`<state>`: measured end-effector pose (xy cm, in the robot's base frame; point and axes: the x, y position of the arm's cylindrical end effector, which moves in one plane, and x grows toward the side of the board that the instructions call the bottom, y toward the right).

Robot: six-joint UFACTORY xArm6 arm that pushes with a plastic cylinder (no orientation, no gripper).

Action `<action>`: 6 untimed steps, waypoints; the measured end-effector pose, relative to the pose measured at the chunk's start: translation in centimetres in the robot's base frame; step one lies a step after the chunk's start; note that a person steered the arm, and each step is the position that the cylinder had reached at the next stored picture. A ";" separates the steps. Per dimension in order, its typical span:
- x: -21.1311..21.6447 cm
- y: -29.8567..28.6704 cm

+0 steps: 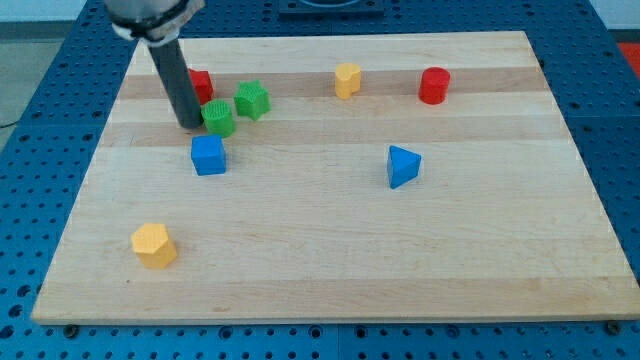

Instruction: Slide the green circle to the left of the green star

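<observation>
Camera view | green circle (219, 118): round, upright | touches my tip (192, 126) apparently | end effector: visible

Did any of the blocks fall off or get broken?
No, nothing looks odd. All the blocks sit whole on the wooden board. My tip is right beside the green circle, on its left; the green star sits just up-right.

A pale wooden table (330, 270) is seen lit evenly. It is bordered from 3 to 9 o'clock by a blue perforated surface (610, 120).
</observation>
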<state>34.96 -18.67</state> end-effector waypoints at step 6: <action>5.5 -1.3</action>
<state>40.46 -19.93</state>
